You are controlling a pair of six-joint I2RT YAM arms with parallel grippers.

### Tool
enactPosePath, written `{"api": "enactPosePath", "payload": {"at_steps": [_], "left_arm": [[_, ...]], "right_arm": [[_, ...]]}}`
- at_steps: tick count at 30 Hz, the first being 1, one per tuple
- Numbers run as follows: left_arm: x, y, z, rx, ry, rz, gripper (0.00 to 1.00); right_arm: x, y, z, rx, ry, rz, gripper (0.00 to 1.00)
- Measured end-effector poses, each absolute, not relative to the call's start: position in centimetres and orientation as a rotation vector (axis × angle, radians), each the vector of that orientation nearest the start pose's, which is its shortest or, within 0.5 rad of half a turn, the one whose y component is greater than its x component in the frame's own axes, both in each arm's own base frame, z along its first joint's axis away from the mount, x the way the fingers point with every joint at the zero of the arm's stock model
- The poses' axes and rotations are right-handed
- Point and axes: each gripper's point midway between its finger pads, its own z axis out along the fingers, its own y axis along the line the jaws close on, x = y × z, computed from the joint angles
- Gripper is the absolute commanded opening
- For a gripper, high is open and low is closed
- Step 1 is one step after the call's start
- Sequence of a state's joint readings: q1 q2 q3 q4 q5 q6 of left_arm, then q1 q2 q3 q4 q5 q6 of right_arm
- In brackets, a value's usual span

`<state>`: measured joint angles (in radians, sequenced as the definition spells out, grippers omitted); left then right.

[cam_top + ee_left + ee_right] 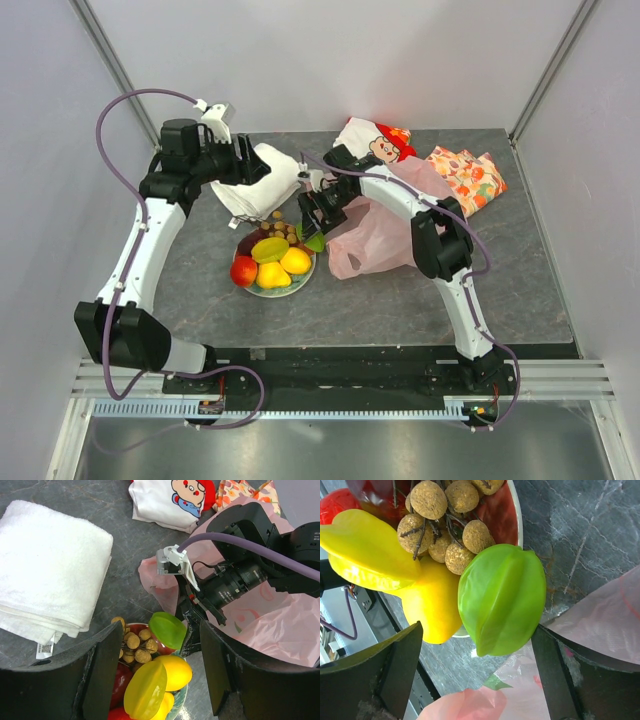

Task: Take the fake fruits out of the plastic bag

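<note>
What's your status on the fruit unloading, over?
Left gripper open, empty, above white towel. Right gripper open around green fruit at plate rim. Other fruits on plate, plastic bag beside. Nothing blocking.

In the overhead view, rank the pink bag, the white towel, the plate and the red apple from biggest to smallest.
1. Pink bag, clearly largest even though it is partly hidden.
2. White towel and plate: they look too alike in size to rank.
3. Red apple, smallest.
</note>
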<state>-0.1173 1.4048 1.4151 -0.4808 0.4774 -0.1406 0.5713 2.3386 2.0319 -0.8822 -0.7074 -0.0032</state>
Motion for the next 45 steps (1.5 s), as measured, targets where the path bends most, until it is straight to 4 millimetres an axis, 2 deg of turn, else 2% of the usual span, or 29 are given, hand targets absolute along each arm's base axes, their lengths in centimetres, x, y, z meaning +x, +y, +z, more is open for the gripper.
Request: {"api": "enactPosePath", "payload": {"at_steps": [5, 6, 8, 14, 21, 28, 29, 31, 32, 38, 39, 40, 45], "left_arm": [[39.4, -13.3, 29.3, 0.277, 2.035, -0.649, 0.70], [39.4, -13.3, 29.3, 0.277, 2.036, -0.650, 0.70], [39.4, -13.3, 29.3, 0.277, 2.035, -0.650, 0.70], [39.5, -13.4, 29.4, 0.280, 2.032, -0.653, 0.70], [39.8, -13.4, 29.1, 0.279, 2.039, -0.655, 0.70], [39.9, -13.4, 28.8, 0.277, 2.047, -0.656, 0.70], [40.0, -13.4, 28.8, 0.277, 2.048, -0.656, 0.70], [40.0, -13.4, 28.7, 0.277, 2.051, -0.656, 0.70], [40.0, -13.4, 28.6, 0.276, 2.051, -0.656, 0.70], [40.4, -13.5, 28.7, 0.277, 2.050, -0.656, 0.70], [40.4, -13.5, 28.7, 0.277, 2.050, -0.656, 0.70], [40.4, -13.5, 28.7, 0.277, 2.051, -0.656, 0.70], [40.5, -13.6, 28.6, 0.279, 2.053, -0.658, 0.70]], "right_arm": [[35.0, 36.3, 7.4, -0.977, 2.604, 1.130, 0.72], [34.9, 36.4, 7.3, -0.981, 2.604, 1.131, 0.64], [34.8, 36.4, 7.3, -0.988, 2.600, 1.131, 0.55], [34.8, 36.5, 7.3, -1.017, 2.581, 1.139, 0.45], [34.8, 36.5, 7.4, -1.086, 2.525, 1.153, 0.42], [35.3, 36.7, 7.5, -1.170, 2.421, 1.178, 0.47], [35.2, 36.7, 7.4, -1.178, 2.414, 1.185, 0.52], [35.1, 36.8, 7.3, -1.187, 2.396, 1.204, 0.57], [35.2, 36.7, 7.3, -1.188, 2.392, 1.209, 0.63], [34.6, 36.3, 6.4, -1.191, 2.419, 1.215, 0.78], [34.6, 36.3, 6.4, -1.189, 2.421, 1.215, 0.94], [34.6, 36.3, 6.4, -1.188, 2.421, 1.216, 0.98], [34.6, 36.4, 6.4, -1.185, 2.422, 1.216, 0.98]]}}
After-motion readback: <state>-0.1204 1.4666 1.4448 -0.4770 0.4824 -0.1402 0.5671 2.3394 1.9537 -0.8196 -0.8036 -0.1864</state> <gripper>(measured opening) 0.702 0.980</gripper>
